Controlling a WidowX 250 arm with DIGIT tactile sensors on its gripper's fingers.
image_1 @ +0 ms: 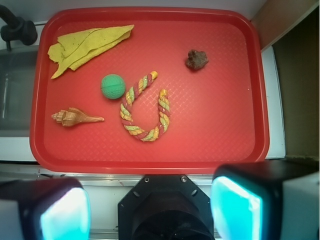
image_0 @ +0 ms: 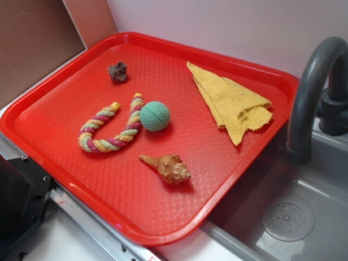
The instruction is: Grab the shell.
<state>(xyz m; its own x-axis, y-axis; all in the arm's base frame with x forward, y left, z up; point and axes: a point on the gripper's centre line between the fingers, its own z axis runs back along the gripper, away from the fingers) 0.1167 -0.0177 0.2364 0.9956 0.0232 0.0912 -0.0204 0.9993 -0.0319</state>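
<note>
None of the grab is done yet, as far as these views show. Nearest the wrist camera, the gripper (image_1: 150, 212) hangs over the tray's near edge with its two fingers (image_1: 235, 210) set wide apart, glowing pads facing each other, nothing between them and nothing touching them. They sit well back from the tray's contents.

The red tray (image_1: 150, 162) lies just beyond, and the shell (image_1: 75, 118) rests flat on it on its side. In the wrist view it is at the left of the tray, near the closest rim, pale whorled end to the left and long pointed tip aimed right toward the rope toy (image_1: 145, 112). It stands apart from everything else. Just past it sits the green ball (image_1: 113, 86), almost touching one arm of the rope.

Farther back, the yellow cloth (image_1: 85, 45) lies folded in the far left corner, and the dark rock (image_1: 197, 59) sits alone toward the far right.

What is left, I judge, is the whole job: travel left and out over the shell, descend, line the fingers across its thick knobby body, and close.
</note>
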